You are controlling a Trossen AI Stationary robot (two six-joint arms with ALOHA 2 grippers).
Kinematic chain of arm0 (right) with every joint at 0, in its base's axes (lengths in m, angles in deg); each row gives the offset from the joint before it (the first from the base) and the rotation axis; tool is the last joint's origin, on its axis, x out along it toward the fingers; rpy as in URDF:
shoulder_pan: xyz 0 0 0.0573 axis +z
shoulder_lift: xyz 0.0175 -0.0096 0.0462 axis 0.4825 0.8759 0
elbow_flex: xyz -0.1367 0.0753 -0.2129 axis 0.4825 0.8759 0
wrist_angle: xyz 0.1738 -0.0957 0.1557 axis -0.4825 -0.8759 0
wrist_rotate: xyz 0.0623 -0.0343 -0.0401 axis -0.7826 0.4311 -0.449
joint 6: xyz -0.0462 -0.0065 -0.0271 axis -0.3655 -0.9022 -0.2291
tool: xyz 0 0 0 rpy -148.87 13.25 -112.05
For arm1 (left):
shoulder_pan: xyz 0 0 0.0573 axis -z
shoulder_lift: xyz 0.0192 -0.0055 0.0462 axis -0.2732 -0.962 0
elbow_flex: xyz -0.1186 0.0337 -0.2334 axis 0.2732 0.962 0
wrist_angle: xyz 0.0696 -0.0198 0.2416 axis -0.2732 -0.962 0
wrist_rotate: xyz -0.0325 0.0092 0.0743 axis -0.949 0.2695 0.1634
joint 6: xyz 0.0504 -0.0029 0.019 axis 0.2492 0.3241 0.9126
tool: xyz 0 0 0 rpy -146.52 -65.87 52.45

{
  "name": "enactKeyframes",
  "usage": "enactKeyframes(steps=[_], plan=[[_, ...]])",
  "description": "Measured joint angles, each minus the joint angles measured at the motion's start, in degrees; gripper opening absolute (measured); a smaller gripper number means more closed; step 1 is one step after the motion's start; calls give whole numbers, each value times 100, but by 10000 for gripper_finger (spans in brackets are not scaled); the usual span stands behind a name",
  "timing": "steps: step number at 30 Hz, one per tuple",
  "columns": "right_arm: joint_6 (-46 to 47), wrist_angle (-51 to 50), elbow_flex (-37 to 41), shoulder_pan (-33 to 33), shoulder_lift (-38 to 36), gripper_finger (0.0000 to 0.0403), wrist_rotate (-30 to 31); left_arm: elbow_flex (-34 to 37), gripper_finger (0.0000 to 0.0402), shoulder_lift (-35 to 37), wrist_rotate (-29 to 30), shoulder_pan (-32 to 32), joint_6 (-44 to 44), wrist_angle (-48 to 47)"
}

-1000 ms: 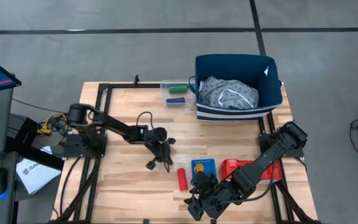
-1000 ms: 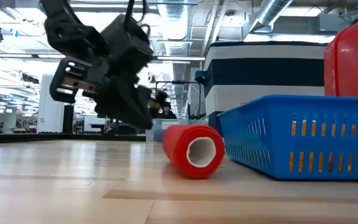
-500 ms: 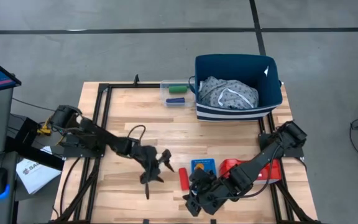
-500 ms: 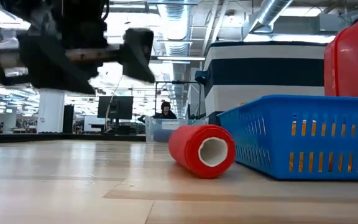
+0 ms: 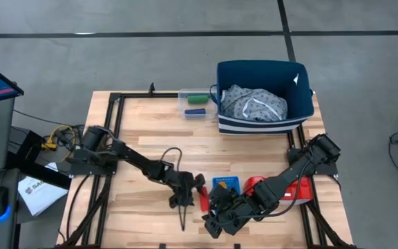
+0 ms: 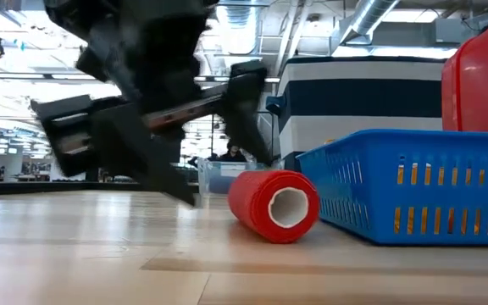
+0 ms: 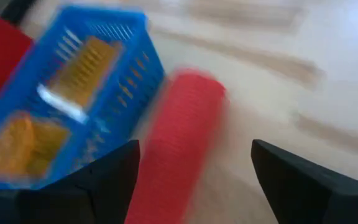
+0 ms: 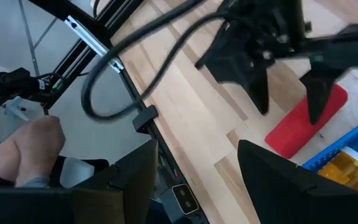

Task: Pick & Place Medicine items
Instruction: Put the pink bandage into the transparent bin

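Note:
Two orange pill bottles [image 7: 82,62] [image 7: 23,146] lie inside a small blue basket [image 5: 235,180] near the table's front edge. A red roll lies on its side on the wood just left of the basket. My left gripper [image 5: 191,188] hovers open over that roll [image 7: 179,143]; one fingertip [image 8: 319,106] is over the roll and the other [image 8: 253,87] over bare wood. My right gripper [image 5: 213,221] stands open close to the front edge, in front of the roll and basket.
A red container [image 5: 258,185] stands right of the basket. At the far edge are a clear box [image 5: 197,104] holding a green and a blue block, and a navy bin [image 5: 264,97] with cloth. A person's hand [image 8: 33,146] shows beyond the table's edge.
My left gripper has opened. It swung toward the near edge, then toward the right, and now hangs over the red roll. The red roll has shifted a little toward the basket. My right gripper has hardly moved.

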Motion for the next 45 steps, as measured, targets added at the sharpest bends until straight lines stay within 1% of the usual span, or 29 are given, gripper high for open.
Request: enactKeyframes(steps=[4, 10, 22, 24, 27, 45], plan=[[-33, -7, -2, 14, 0, 219, 4, -170, 297, -104, -30, -25, 44, 53], [-33, 1, -2, 50, 1, 219, 15, -180, 297, -190, -102, -157, 44, 12], [-57, 1, -2, 50, 1, 219, 17, -175, 294, -277, -744, -469, -1, 256], [-60, 1, -2, 50, 1, 219, 17, -175, 288, -277, -970, -524, -74, 255], [-63, 3, -2, 50, 1, 219, 17, -175, 274, -277, -1140, -589, -120, 240], [-78, 3, -2, 87, 1, 219, 22, -188, 188, -268, -1142, -591, -294, -153]])
